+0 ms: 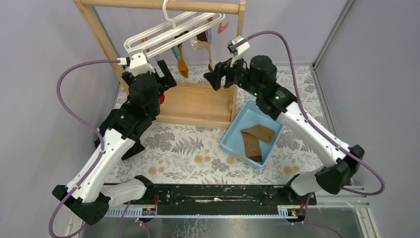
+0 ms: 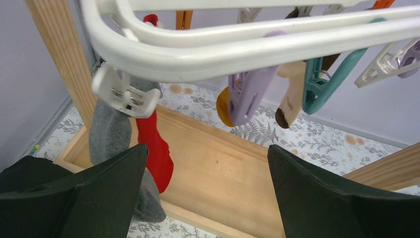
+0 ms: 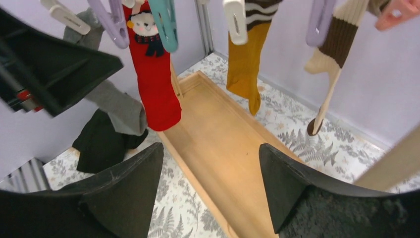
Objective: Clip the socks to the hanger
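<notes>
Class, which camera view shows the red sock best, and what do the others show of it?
The right wrist view: the red sock hangs nearly whole, snowman face showing. The left wrist view shows it only partly, beside a grey sock. The top view gives a mere red speck.

Robot lab, purple-walled booth (image 1: 29, 49), fern-print table (image 1: 188, 144)

The fern-print table (image 1: 188, 144) carries a wooden stand base (image 1: 198, 104) and, just beside it, a blue bin (image 1: 236, 130).
</notes>
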Available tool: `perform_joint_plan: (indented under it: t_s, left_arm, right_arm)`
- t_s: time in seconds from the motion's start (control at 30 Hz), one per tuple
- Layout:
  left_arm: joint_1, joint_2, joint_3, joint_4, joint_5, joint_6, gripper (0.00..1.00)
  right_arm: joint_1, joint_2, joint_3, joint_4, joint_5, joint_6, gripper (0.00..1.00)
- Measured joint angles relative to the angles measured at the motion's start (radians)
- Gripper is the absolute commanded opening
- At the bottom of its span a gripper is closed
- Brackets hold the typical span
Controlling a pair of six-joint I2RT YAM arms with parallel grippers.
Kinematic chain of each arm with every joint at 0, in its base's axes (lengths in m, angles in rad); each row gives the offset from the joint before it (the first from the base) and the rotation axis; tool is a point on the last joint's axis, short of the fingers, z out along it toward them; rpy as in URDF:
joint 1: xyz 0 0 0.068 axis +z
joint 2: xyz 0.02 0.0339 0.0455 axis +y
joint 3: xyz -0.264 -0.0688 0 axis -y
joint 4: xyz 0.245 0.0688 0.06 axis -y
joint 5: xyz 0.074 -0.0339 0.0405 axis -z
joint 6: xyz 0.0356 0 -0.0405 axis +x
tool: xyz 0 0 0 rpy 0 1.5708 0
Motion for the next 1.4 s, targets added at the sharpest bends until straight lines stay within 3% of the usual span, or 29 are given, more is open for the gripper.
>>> perform_joint_plan:
  t_s: [0.47,1.03,1.4]
  left_arm:
    - [0.000,-0.086,-0.040,-0.005,0.032,0.002,0.97]
    - [0.000,-0.104,-0.063,-0.004,0.081,0.007,0.97]
    - [0.000,-0.126,-0.071,-0.004,0.081,0.011,0.97]
  right_arm:
    - [0.198,0.286,0.277,0.055,0.179,-0.147,0.69]
    - [0.206,0.496,0.525,0.098,0.298,-0.182,0.58]
    - [0.206,0.520,0.566,0.095,0.316,-0.167,0.54]
